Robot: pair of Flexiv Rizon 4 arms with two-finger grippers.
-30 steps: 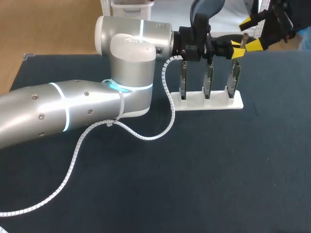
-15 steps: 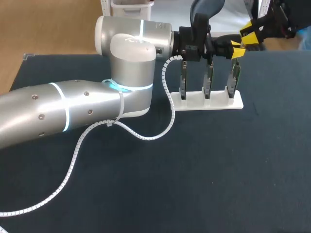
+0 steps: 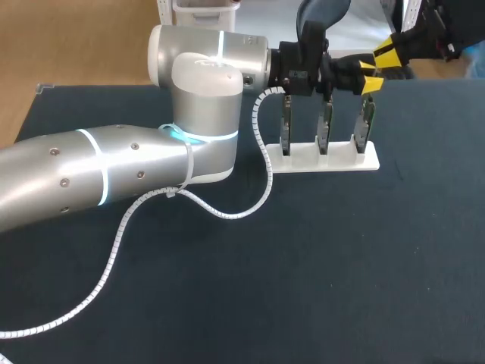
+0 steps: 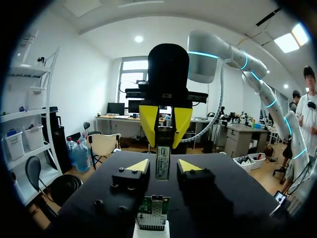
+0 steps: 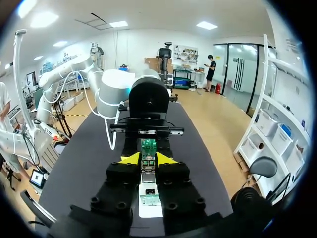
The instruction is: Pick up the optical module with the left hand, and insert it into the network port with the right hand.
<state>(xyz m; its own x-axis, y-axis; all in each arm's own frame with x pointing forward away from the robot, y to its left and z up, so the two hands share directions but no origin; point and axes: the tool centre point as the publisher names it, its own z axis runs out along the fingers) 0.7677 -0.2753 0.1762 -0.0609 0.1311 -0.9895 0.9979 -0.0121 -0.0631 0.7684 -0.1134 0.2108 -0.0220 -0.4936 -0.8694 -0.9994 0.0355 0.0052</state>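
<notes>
right tool [image 5: 148,158] pinching optical module [image 4: 162,157]; left tool [image 4: 163,166] spread, tips flanking it, apart.

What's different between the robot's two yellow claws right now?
The left gripper is open: its yellow tips stand apart on either side of the optical module, with gaps. The right gripper is shut on that module, pinching one end. The left gripper's arm comes in from the left side of the table, the right gripper's from the far right corner. Both have yellow tips and meet above the white rack.
</notes>
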